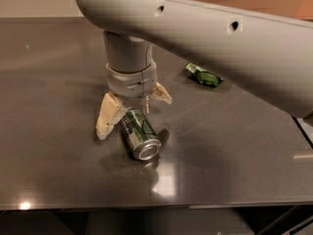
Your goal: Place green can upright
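Lying on its side on the dark glossy bench (54,62), the green can (140,132) is seen near the middle of the surface. Its silver end rim is turned toward the camera and its other end is tucked under the claw (so not upright). The claw (134,115) is held low over the can's far end, pointed down at the bench, with its two cream fingers spread wide. One finger (109,115) is set just beside the can on the view's left (contact cannot be told). The other is placed further back on the view's right, apart from the can. Nothing is pinched. The grey wrist (131,77) is positioned straight above the can's far end, and the thick grey arm (205,38) is stretched across the top of the view from the right. A light green snack bag (203,76) is noted on the bench behind and to the right, well apart from the can and partly covered by the arm.
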`<control>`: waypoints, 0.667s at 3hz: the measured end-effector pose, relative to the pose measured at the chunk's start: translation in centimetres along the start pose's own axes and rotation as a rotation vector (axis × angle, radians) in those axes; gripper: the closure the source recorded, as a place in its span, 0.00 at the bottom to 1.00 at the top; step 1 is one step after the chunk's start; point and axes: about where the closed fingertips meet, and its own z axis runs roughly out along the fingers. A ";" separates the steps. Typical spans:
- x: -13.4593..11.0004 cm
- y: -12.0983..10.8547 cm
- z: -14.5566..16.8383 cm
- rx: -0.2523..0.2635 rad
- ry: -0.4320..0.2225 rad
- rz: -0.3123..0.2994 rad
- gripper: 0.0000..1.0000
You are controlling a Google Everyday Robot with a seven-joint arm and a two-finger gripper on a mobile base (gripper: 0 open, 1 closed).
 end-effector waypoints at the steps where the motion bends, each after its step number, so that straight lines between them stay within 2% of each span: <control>1: 0.4 0.2 1.2 0.006 0.018 0.028 0.00; 2: 0.4 0.3 1.7 -0.007 0.030 0.051 0.17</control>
